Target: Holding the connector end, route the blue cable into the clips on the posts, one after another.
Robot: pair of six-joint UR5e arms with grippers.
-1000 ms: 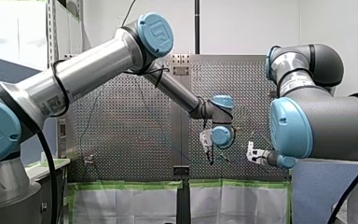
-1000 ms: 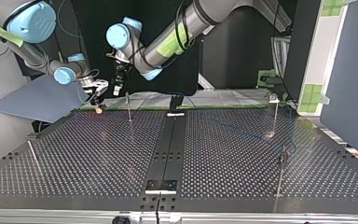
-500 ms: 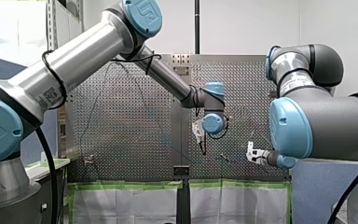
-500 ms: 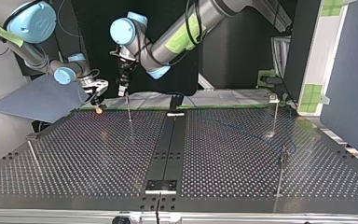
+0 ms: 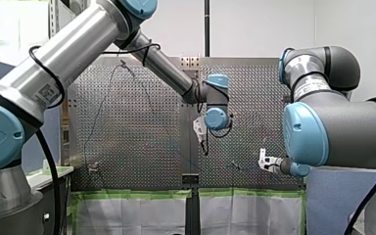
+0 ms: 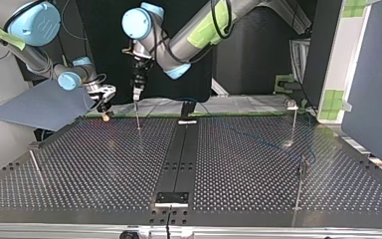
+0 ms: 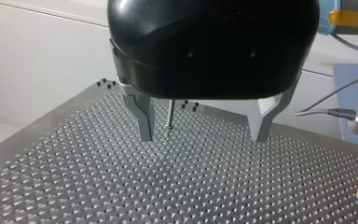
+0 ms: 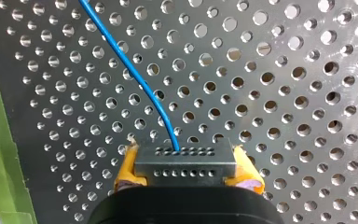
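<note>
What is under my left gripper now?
A thin post stands on the perforated table below my left gripper, seen between its open jaws. The gripper's black body covers the post's top, so a clip there cannot be seen.

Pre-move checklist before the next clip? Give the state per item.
1. Grip on connector by my right gripper: ok, yellow pads clamp it on both sides.
2. No kink where blue cable leaves the connector: ok, smooth curve.
3. Fingers of my left gripper apart, nothing held: ok.
4. Clearance between my left gripper and the post under it: cannot tell, very close in the top view.
5. Cable seated in that post's clip: cannot tell, too small.
6. Gap between the two grippers: ok, apart in the top view.
</note>
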